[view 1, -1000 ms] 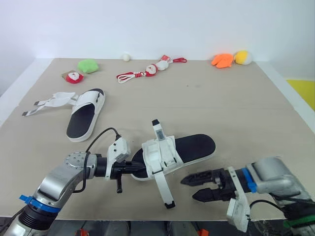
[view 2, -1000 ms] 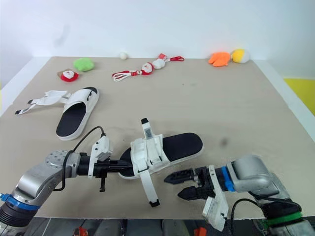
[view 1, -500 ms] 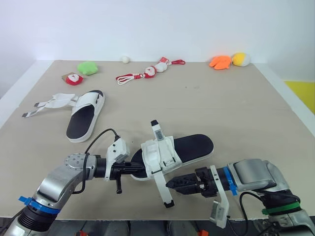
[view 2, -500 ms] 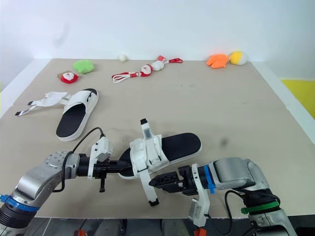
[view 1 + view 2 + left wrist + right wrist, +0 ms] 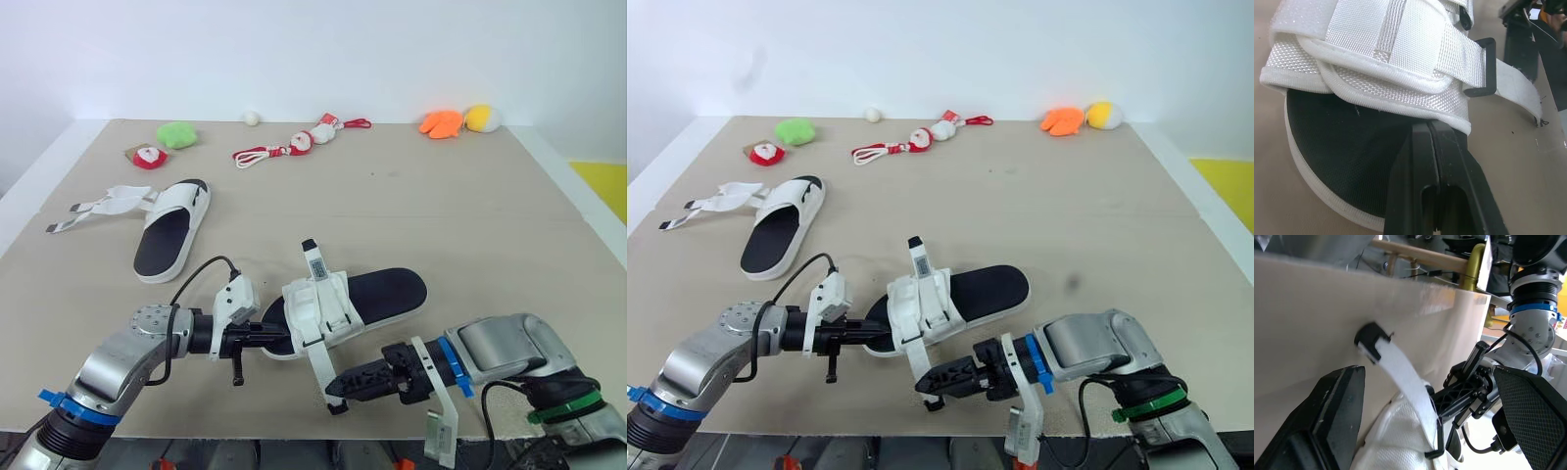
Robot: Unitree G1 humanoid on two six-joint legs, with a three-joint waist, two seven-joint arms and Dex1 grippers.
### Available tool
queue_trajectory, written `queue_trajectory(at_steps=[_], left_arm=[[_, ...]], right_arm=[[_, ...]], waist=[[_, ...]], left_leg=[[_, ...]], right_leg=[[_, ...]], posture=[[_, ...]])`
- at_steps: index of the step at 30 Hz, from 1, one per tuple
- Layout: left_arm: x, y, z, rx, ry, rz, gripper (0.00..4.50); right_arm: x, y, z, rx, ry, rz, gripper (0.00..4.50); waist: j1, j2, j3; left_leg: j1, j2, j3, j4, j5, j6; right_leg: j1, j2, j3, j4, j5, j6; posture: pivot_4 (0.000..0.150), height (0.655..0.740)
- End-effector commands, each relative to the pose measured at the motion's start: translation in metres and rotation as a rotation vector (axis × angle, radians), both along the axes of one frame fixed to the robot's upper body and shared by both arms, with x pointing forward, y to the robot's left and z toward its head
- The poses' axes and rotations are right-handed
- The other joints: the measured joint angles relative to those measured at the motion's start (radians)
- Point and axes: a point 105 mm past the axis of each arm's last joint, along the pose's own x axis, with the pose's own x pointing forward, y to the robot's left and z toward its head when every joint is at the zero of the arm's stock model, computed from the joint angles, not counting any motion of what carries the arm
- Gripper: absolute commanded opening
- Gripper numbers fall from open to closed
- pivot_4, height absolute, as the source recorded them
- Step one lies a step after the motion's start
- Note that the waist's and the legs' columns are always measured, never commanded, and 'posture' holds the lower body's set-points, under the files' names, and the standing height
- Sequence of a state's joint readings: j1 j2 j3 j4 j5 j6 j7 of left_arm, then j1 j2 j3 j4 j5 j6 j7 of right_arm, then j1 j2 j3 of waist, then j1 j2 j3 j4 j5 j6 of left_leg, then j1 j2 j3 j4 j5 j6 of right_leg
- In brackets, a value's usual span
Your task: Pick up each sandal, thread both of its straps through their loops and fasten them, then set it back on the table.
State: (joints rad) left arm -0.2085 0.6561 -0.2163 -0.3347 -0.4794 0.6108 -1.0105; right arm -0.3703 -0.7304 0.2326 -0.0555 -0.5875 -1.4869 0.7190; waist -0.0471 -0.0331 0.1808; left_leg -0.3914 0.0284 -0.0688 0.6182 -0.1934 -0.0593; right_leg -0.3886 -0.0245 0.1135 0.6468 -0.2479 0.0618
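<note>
**Loose strap could slip the right end effector at the bench edge**

My right end effector [image 5: 345, 384] is spread wide, fingers either side of the loose strap [image 5: 1400, 382], not yet closed on it. The strap's black tip [image 5: 1369, 339] lies just ahead of those fingers, near the bench [image 5: 470, 225] edge. If I close too far back, I judge the limp webbing will fold and never pull tight through its loop [image 5: 1484, 68]. If I close too low, the fingers scrape the bench.

My left end effector [image 5: 263, 338] is closed tight, tips resting on the near sandal [image 5: 372, 294] at its toe end, just under the white upper. That looks to me like pinning, not gripping, so a hard pull on the strap could swing the sandal away.

The sandal is white-strapped with a black insole. Its other strap [image 5: 313, 262] stands up unfastened, beyond both end effectors
</note>
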Motion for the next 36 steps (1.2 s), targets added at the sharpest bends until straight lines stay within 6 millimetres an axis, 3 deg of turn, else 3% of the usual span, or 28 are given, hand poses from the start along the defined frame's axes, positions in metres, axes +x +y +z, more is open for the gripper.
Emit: queue_trajectory(at_steps=[1, 8, 10, 20, 24, 27, 32, 36], left_arm=[[-0.006, 0.002, -0.017, 0.051, 0.07, -0.001, 0.0], [-0.008, 0.002, -0.017, 0.05, 0.072, -0.001, 0.0], [-0.008, 0.002, -0.017, 0.05, 0.073, 0.0, 0.0], [-0.009, 0.002, -0.018, 0.053, 0.078, -0.002, 0.0], [-0.009, 0.003, -0.018, 0.055, 0.078, -0.003, 0.0], [-0.008, 0.003, -0.017, 0.057, 0.076, -0.004, 0.0], [-0.006, 0.005, -0.017, 0.064, 0.079, -0.014, 0.0], [-0.006, 0.005, -0.018, 0.069, 0.08, -0.021, 0.0]], right_arm=[[0.002, 0.004, 0.001, -0.006, -0.029, 0.011, 4.47], [-0.002, 0.01, -0.004, -0.024, -0.021, 0.039, 4.47], [-0.004, 0.011, -0.005, -0.035, -0.02, 0.048, 4.08], [-0.012, 0.01, -0.008, -0.053, 0.007, 0.085, 0.08], [-0.019, 0.007, 0.003, -0.011, 0.067, 0.107, 0.08], [-0.021, 0.008, 0.023, 0.063, 0.175, 0.106, 0.08], [-0.008, 0.02, 0.065, 0.129, 0.514, -0.055, 0.08], [0.006, 0.028, 0.087, 0.111, 0.802, -0.182, 0.08]], waist=[[0.0, 0.0, 0.0], [0.0, 0.0, 0.0], [0.0, 0.0, 0.0], [0.0, 0.0, 0.0], [0.0, 0.0, 0.0], [0.0, 0.001, 0.0], [0.0, 0.003, 0.001], [0.0, 0.003, 0.001]], left_leg=[[0.0, 0.0, 0.0, 0.0, 0.0, 0.0], [0.0, 0.0, 0.0, 0.0, 0.0, 0.0], [0.0, 0.0, 0.0, 0.0, 0.0, 0.0], [0.0, 0.0, 0.0, 0.0, 0.0, 0.0], [0.0, 0.0, 0.0, 0.0, 0.0, 0.0], [0.0, -0.001, 0.0, 0.0, 0.0, 0.0], [0.0, 0.0, 0.0, 0.0, 0.0, 0.001], [-0.001, 0.0, 0.0, 0.0, -0.001, 0.001]], right_leg=[[0.0, 0.0, 0.0, 0.0, 0.0, 0.0], [0.0, 0.0, 0.0, 0.0, 0.0, 0.0], [0.0, 0.0, 0.0, 0.0, 0.0, 0.0], [0.0, 0.0, 0.0, 0.0, 0.0, 0.0], [0.0, 0.0, 0.0, 0.0, 0.0, 0.0], [0.0, -0.001, 0.001, 0.0, 0.0, 0.0], [0.0, -0.001, 0.001, 0.001, -0.001, -0.001], [0.0, 0.0, 0.002, 0.001, -0.001, -0.001]], posture=[[0.15, 0.74], [0.15, 0.74], [0.15, 0.74], [0.15, 0.74], [0.15, 0.74], [0.15, 0.74], [0.15, 0.74], [0.15, 0.74]])
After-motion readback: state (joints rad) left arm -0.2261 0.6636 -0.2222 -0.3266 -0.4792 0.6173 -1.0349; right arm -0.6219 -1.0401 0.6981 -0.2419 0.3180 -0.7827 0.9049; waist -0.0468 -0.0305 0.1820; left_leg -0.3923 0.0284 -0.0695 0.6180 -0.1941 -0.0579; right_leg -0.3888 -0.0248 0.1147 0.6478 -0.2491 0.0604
